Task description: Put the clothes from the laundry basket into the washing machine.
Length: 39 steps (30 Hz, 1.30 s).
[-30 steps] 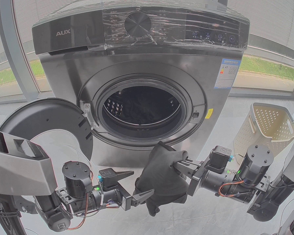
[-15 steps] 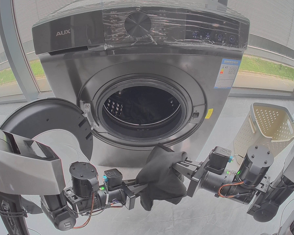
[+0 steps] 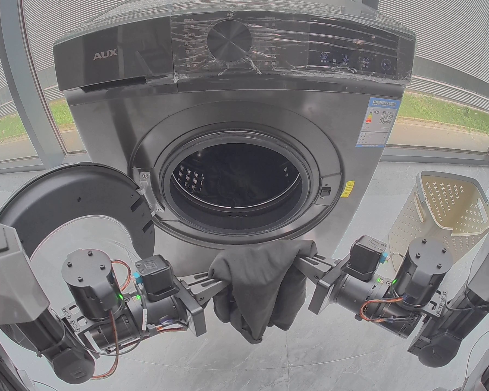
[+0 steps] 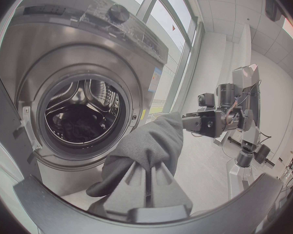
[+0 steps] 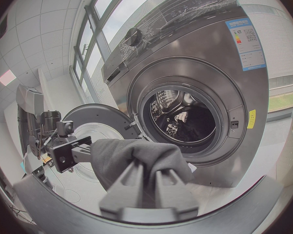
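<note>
The dark garment (image 3: pixel 258 289) hung clamped in the fingers of the right gripper (image 3: pixel 301 263) and, newly, the left gripper (image 3: pixel 220 285); loading into the drum (image 3: pixel 236 185) could follow.

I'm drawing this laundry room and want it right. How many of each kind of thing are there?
Silver front-loading washing machine: 1
Cream perforated plastic laundry basket: 1
Dark grey cloth garment held by both claws: 1
Dark heap of clothes in the drum: 1 (separate pieces cannot be told)
Claws, left claw and right claw: 2
Total: 6
</note>
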{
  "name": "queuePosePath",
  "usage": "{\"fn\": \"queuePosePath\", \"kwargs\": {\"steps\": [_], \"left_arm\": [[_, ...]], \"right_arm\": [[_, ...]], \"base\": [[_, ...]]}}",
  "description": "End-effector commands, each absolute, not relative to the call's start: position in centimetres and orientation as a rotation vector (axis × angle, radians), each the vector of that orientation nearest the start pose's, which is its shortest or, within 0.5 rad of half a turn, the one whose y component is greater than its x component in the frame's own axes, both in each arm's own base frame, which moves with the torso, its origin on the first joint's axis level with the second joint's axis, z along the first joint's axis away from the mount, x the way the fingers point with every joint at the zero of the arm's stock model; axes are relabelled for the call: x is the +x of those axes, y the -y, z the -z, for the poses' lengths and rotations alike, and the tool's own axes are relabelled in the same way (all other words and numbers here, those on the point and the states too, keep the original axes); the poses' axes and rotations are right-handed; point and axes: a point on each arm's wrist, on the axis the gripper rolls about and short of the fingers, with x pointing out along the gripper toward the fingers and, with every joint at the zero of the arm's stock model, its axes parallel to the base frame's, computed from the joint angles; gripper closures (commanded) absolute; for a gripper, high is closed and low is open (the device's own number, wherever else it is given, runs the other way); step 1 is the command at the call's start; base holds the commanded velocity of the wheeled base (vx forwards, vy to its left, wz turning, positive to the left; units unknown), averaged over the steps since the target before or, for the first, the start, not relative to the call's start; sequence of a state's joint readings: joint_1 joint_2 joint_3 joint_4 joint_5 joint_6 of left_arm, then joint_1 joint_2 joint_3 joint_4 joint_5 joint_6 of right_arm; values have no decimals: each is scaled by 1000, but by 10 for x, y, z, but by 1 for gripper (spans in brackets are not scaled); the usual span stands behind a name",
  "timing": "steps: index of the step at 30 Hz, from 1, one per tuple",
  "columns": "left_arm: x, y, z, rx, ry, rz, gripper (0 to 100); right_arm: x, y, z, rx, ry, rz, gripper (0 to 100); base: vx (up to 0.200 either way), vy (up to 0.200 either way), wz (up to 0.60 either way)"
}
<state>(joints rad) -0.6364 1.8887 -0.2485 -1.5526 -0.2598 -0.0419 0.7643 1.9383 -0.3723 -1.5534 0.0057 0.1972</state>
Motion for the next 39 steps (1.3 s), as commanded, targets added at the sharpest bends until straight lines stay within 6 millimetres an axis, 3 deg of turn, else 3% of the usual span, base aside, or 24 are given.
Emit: {"fn": "queuePosePath", "kwargs": {"steps": [1,5,16,27,30,39], "left_arm": [[194,153,-114,-35,-44,903,100],[195,153,-116,-42,-35,901,100],[199,155,-142,-117,60,891,100],[203,156,-145,-131,79,815,100],[205,156,-144,-133,77,749,100],[206,153,-146,-136,88,706,100]], "right_arm": [[209,-199,-106,192,-73,-755,0],[212,-197,-103,192,-82,-714,0],[211,-182,-65,128,-238,-640,0],[200,-195,-64,112,-243,-709,0],[192,-208,-62,104,-248,-764,0],[195,-226,-57,107,-239,-796,0]], "base": [[0,0,0],[0,0,0],[0,0,0],[0,0,0],[0,0,0],[0,0,0]]}}
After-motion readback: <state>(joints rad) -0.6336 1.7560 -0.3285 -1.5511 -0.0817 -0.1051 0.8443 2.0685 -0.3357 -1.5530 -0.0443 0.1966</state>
